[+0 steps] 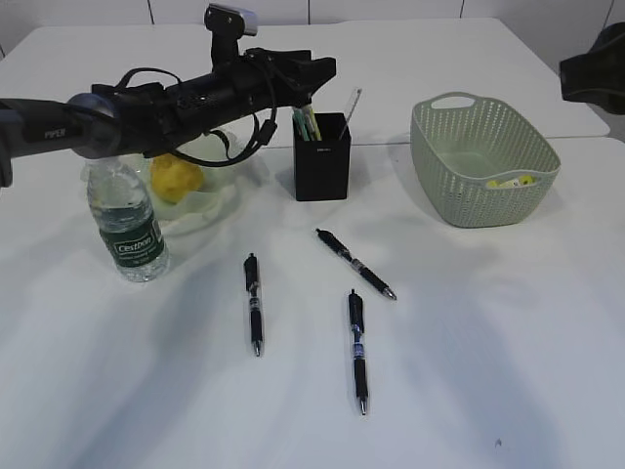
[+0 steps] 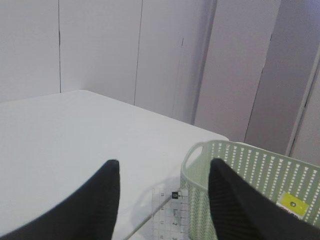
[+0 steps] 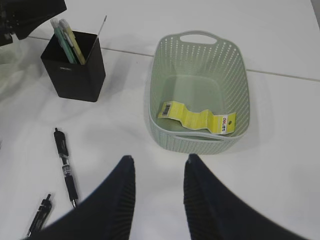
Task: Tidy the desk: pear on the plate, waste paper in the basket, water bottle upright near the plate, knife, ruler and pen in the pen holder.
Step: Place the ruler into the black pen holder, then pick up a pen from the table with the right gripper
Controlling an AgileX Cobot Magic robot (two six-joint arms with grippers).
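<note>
The black pen holder holds the clear ruler and two pale green and yellow handles; which is the knife I cannot tell. My left gripper hovers just above the holder, open and empty, with the ruler below its fingertips. Three pens lie on the table. The pear rests on the wavy plate, and the water bottle stands upright beside it. Inside the basket lies the yellow waste paper. My right gripper is open and empty, above the table in front of the basket.
The right arm is raised at the far right edge. A seam between two tabletops runs behind the basket. White wall panels stand behind the table.
</note>
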